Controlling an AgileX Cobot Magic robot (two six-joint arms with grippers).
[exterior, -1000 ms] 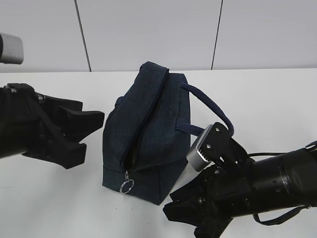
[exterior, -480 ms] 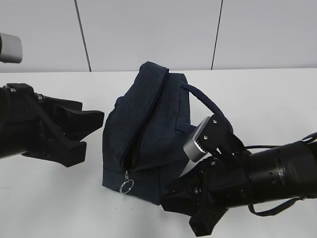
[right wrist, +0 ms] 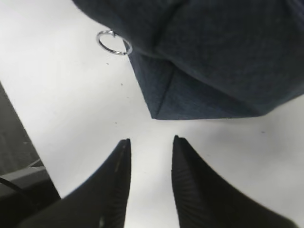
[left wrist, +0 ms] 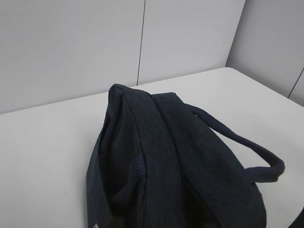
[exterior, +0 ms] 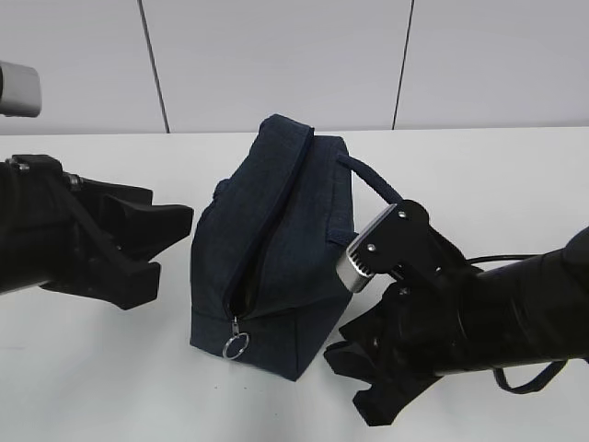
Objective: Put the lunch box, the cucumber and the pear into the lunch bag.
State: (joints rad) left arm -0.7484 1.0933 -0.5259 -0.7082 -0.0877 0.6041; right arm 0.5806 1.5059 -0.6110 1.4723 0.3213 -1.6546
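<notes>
The dark navy lunch bag (exterior: 276, 249) stands upright in the middle of the white table, its zipper running down the front to a silver ring pull (exterior: 236, 346). Its loop handle (exterior: 373, 189) sticks out to the right. My left gripper (exterior: 175, 244) hovers open and empty just left of the bag; its fingers do not show in the left wrist view, which looks down on the bag (left wrist: 180, 156). My right gripper (right wrist: 150, 141) is open and empty above the table, just off the bag's front lower corner (right wrist: 199, 71). The lunch box, cucumber and pear are out of view.
A white table (exterior: 497, 184) runs back to a pale panelled wall (exterior: 276, 64). In the right wrist view the table's edge (right wrist: 28, 137) lies to the left, with dark floor beyond it. A black cable (exterior: 529, 387) trails under the right arm.
The right arm rose slightly, turned and shifted a little beside the bag. The left arm and the bag have not moved.
</notes>
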